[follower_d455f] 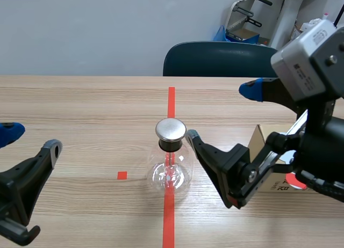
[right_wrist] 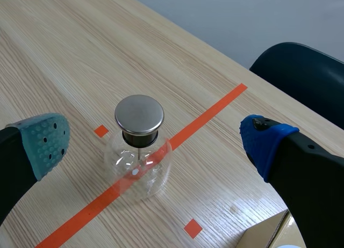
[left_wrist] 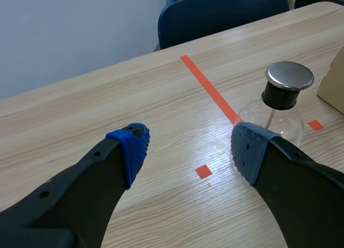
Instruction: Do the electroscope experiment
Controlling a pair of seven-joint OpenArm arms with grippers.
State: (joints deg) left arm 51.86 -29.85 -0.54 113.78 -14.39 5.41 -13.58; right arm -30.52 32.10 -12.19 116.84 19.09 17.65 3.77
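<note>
Flask: clear round glass flask with a black collar and flat brushed-metal cap [follower_d455f: 171,151], upright on the long orange-red tape line [follower_d455f: 171,100], near the middle of the pale wood-grain table [follower_d455f: 80,108].
Scene view only: I see both arms at once, and a printed label on the brown cardboard box [follower_d455f: 262,138] that sits behind the right arm.
Both wrist views: a thin rod runs down from the cap inside the glass, and the cap is a smooth, dull-shining disc.
Left wrist view only: the flask is off to the side of my far finger, with one corner of the box past it.
Right gripper [follower_d455f: 221,112]: spread wide and empty. In the scene view one fingertip looks just beside the cap. The wrist view shows the flask ahead in the gap, clear of both dotted pads.
Left gripper [left_wrist: 191,148]: only part open, holding nothing, raised over bare table, well apart from the flask.
Pads: soft, dimpled, blue or grey-green, on thick black fingers.
Background: dark blue moulded chair [follower_d455f: 220,59] across the table.
</note>
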